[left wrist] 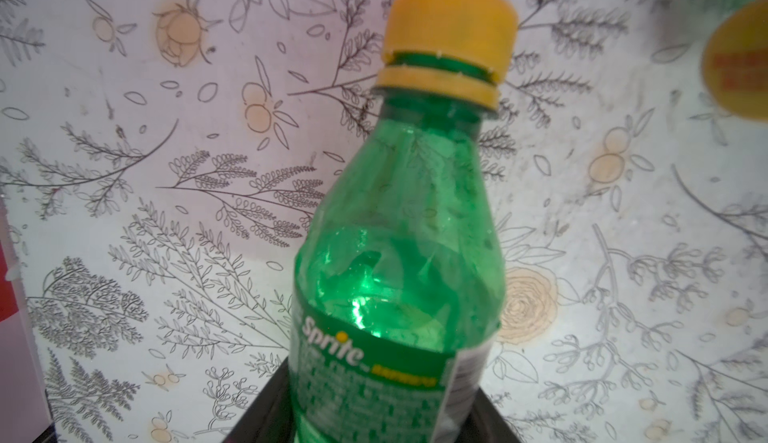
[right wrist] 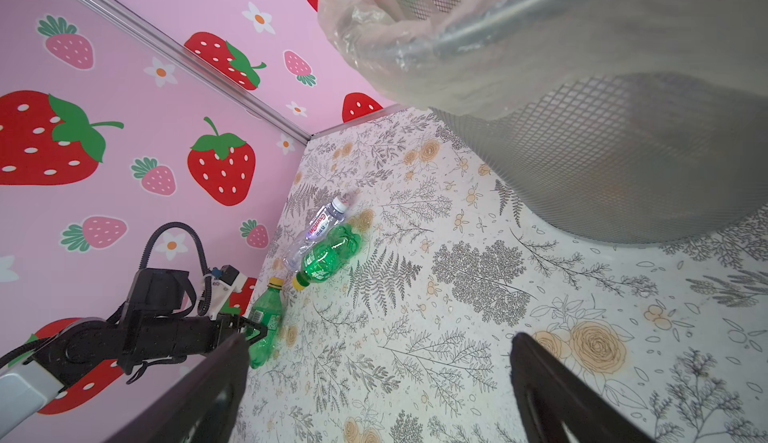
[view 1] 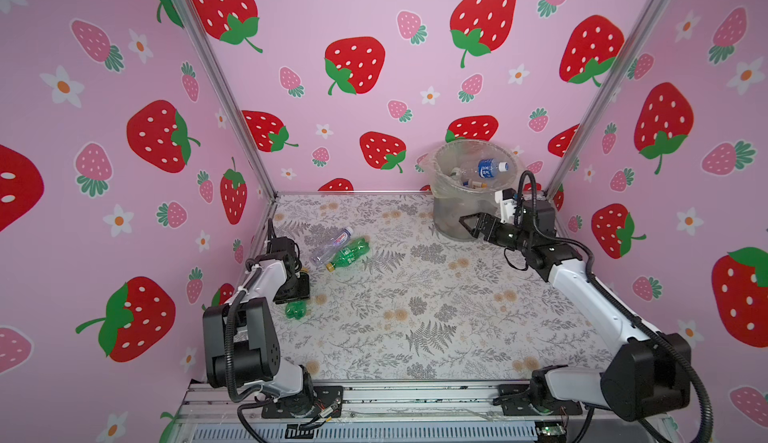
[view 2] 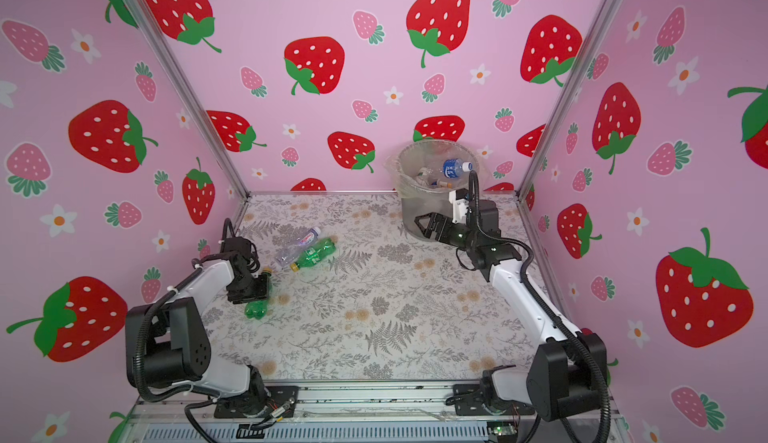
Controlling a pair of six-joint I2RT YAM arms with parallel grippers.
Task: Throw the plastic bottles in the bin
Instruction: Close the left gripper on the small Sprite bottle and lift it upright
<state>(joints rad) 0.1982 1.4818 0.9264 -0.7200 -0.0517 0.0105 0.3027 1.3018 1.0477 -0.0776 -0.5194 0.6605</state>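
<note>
Grips green bottle [left wrist: 399, 254] w/ L gripper [right wrist: 251, 329], fingers clamped on its body, near left edge of table [view 1: 415, 295]. Holds R gripper [view 1: 469, 227] empty, fingers wide apart, just in front of bin [view 1: 446, 216] at back right. Blue-label bottle [view 1: 487, 169] inside bin, near top. Clear bottle [view 1: 330, 245] and 2nd green bottle [view 1: 348, 254] lying side by side, touching, on table, well apart from bin.

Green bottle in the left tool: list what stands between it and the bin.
Between the green bottle and bin, the open right tool hangs at the bin's near side. A clear bottle and second green bottle lie under that route.
</note>
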